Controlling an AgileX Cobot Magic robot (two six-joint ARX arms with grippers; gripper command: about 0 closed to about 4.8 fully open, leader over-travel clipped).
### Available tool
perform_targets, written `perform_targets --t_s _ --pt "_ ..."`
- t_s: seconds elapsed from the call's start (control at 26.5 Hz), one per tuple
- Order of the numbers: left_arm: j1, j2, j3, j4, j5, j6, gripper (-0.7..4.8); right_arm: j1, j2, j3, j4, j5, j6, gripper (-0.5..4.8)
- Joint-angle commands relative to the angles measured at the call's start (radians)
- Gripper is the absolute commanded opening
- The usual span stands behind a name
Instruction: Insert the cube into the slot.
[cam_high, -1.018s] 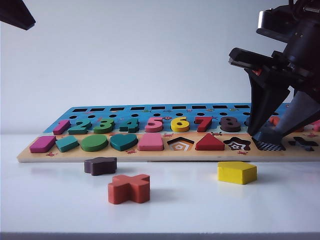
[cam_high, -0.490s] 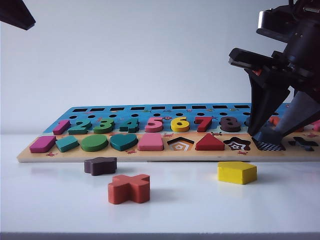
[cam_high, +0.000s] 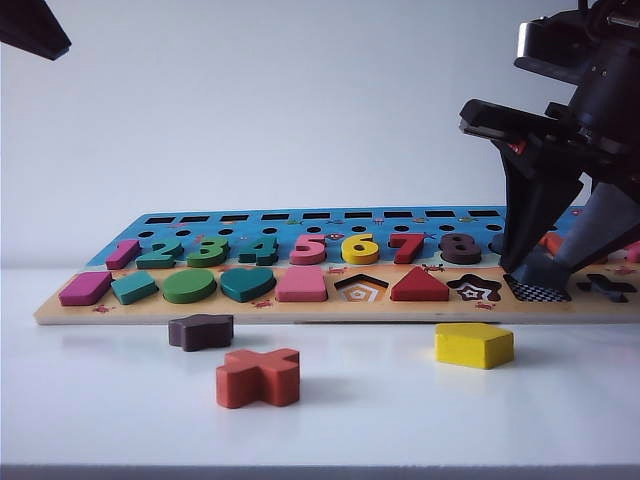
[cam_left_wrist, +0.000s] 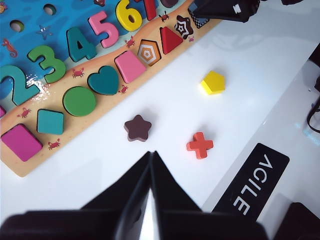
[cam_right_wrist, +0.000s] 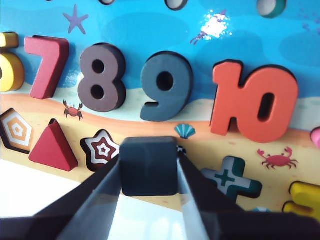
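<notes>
right gripper (cam_right_wrist: 149, 172) pinches the cube (cam_right_wrist: 149, 166) between its fingers — left gripper (cam_left_wrist: 151, 172) pressed together.

The cube (cam_right_wrist: 149, 166) is dark navy, pinched between the black fingers of the right tool (cam_right_wrist: 149, 172), and the slot (cam_high: 540, 292) beneath it shows a black-and-white checkered bottom. On the white bench (cam_high: 380, 410) lie a yellow pentagon block (cam_high: 474, 345), a red-orange cross block (cam_high: 258, 377) and a dark brown star block (cam_high: 201, 331). The puzzle board (cam_left_wrist: 107, 112) is blue and sandy tan (with small red crabs printed on it), and the left tool (cam_left_wrist: 150, 172) is black.
</notes>
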Motion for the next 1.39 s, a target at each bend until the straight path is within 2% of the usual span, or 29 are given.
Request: perform_targets --t_s 0.04,1.39 --pt "0.001 0.001 0.003 0.014 0.006 0.002 0.10 0.001 0.000 0.002 -0.012 0.009 0.000 0.21" --pt "0.001 0.001 0.003 0.014 0.006 0.005 0.10 0.002 0.008 0.002 -0.029 0.001 0.003 0.21"
